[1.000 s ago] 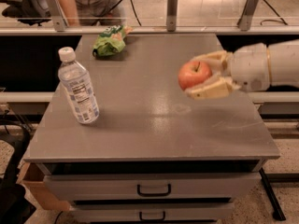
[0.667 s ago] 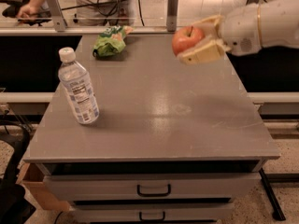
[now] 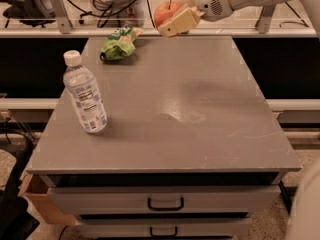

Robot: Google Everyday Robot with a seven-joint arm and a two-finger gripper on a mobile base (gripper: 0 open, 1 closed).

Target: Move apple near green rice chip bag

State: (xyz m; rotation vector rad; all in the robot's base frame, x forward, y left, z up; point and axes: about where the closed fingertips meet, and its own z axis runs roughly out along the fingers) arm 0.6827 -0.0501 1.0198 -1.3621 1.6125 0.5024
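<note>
My gripper point(image 3: 172, 14) is shut on the red-orange apple point(image 3: 164, 13) and holds it in the air above the far edge of the grey table point(image 3: 200, 134). The green rice chip bag point(image 3: 118, 44) lies wrinkled on the table's far left part, to the lower left of the apple and a short way from it. The white arm reaches in from the upper right.
A clear plastic water bottle point(image 3: 85, 93) with a white cap stands at the table's left side. Drawers point(image 3: 165, 204) with dark handles sit under the tabletop. A rail and cables run behind the table's far edge.
My gripper has carried the apple from above the right side of the table up and leftward toward the far edge, closer to the green bag.
</note>
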